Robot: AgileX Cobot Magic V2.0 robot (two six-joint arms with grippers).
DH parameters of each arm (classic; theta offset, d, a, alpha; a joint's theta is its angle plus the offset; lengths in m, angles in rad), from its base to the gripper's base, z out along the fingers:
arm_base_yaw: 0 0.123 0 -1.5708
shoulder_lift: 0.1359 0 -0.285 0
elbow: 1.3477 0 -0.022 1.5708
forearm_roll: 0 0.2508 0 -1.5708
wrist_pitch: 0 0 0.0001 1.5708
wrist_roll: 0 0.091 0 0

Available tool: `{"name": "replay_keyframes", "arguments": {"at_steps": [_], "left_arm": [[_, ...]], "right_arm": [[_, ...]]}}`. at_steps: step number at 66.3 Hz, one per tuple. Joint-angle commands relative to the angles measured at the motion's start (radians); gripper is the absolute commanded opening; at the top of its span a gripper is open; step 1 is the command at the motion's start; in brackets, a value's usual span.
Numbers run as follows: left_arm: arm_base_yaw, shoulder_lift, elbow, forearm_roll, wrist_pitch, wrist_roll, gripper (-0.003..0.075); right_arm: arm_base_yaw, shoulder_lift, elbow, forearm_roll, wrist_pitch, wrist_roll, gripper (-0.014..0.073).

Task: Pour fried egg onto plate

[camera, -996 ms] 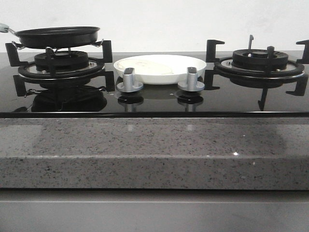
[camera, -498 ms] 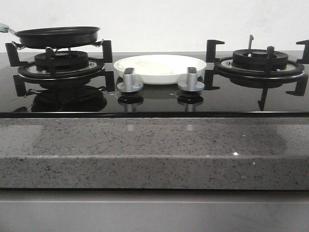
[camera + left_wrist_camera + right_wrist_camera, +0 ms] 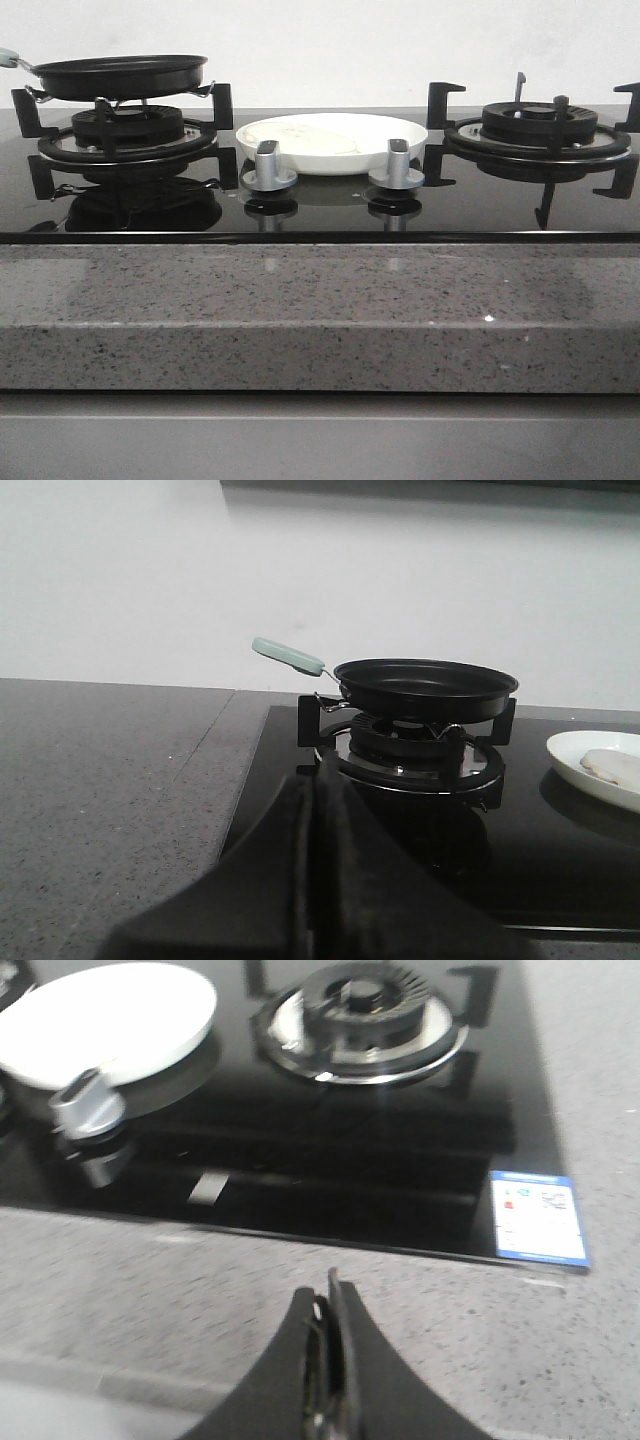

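Note:
The pale fried egg (image 3: 318, 137) lies on the white plate (image 3: 400, 140), which sits on the black glass hob between the two burners. Both also show in the left wrist view, egg (image 3: 615, 767) on plate (image 3: 575, 765). The plate's rim shows in the right wrist view (image 3: 60, 1060). The small black frying pan (image 3: 120, 76), with a pale green handle (image 3: 288, 656), rests on the left burner. My left gripper (image 3: 314, 785) is shut and empty, in front of that burner. My right gripper (image 3: 331, 1295) is shut and empty over the grey stone counter.
Two silver knobs (image 3: 268, 166) (image 3: 397, 165) stand in front of the plate. The right burner (image 3: 540, 125) with black pan supports is bare. A blue and white sticker (image 3: 538, 1216) sits at the hob's front right corner. Speckled grey counter (image 3: 320, 310) runs along the front.

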Motion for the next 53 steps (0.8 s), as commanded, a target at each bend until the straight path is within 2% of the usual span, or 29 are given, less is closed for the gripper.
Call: {"name": "replay_keyframes", "arguments": {"at_steps": [1, 30, 53], "left_arm": [[0.004, -0.011, 0.004, -0.008, -0.074, -0.002, -0.0020], [0.004, -0.011, 0.004, -0.008, -0.074, -0.002, -0.0020], [0.004, -0.011, 0.004, -0.008, -0.074, -0.002, -0.0020]], "right_arm": [[-0.043, -0.060, 0.076, -0.013, -0.198, -0.014, -0.0069], [-0.056, -0.256, 0.412, -0.013, -0.584, -0.014, -0.0069], [-0.043, -0.255, 0.408, -0.013, -0.576, -0.014, -0.0069]]}}
